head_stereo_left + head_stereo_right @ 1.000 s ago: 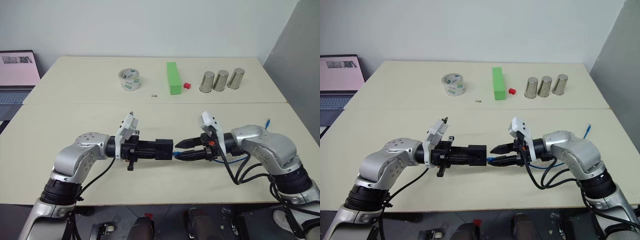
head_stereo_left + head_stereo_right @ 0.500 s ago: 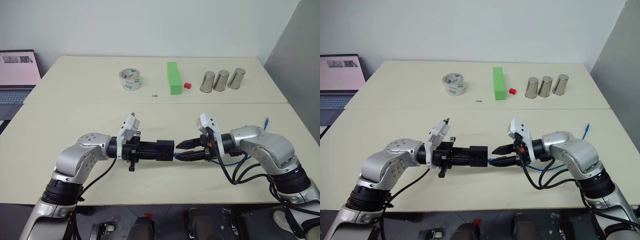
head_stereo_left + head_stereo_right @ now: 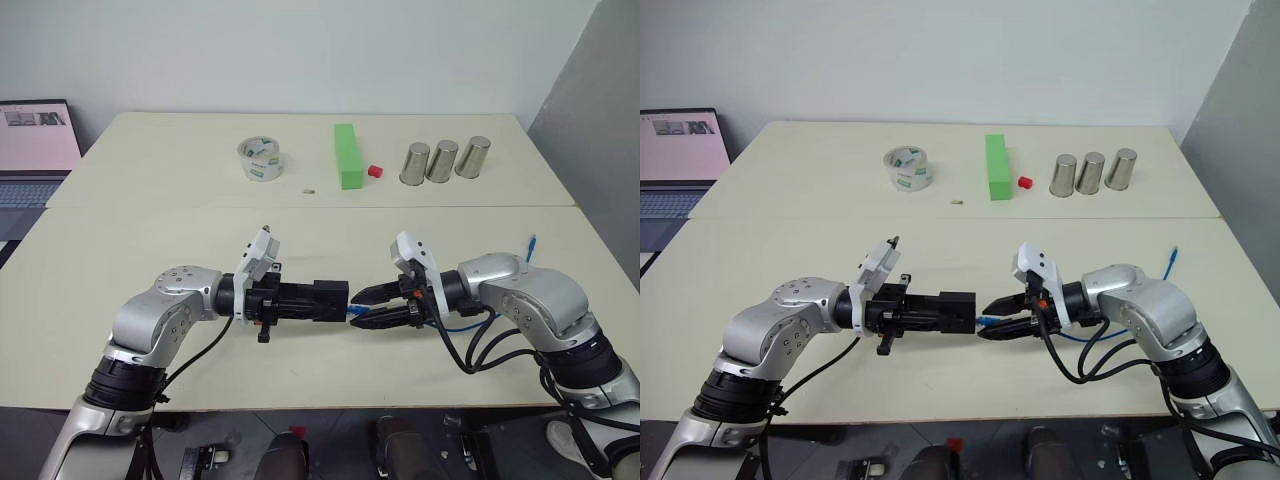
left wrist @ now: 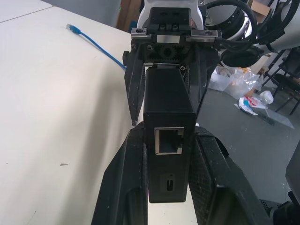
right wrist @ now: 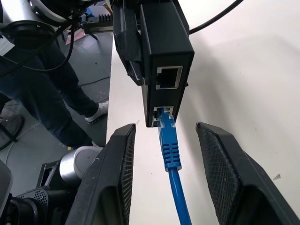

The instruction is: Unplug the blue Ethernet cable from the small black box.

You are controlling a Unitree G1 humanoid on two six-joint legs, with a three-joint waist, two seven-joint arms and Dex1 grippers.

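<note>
**Op A:** I've got the small black box (image 3: 322, 298) clamped between the left gripper (image 3: 303, 298)'s fingers, held up off the table (image 3: 150, 235) out in front of me. I'm keeping it level, with its port face turned toward three o'clock, so the other arm can come straight at the socket.

**Op B:** And the cord?

**Op A:** The blue Ethernet cable (image 5: 169, 149) is still seated. In the right wrist view its plug sits in the lower socket of the box, and the upper socket is empty. From the plug the cord runs back between the right gripper (image 3: 368, 305)'s two fingers (image 5: 108, 178) and toward the wrist.

**Op B:** Are those fingers on it?

**Op A:** No. They stand apart, one on each side of the plug, with clear gaps and no contact. Their tips stop just short of the box face. So the plug is framed but not gripped.

**Op B:** Why hold it like that rather than on the table?

**Op A:** My guess is that a firm clamp on the box gives the pull something to work against. Otherwise the box would just follow the cord. The far end of the cord trails off toward two o'clock on the table.

**Op B:** Next?

**Op A:** I'd judge close on the plug body and mind the latch tab. Whether the tab is pressed, I can't tell.
</note>
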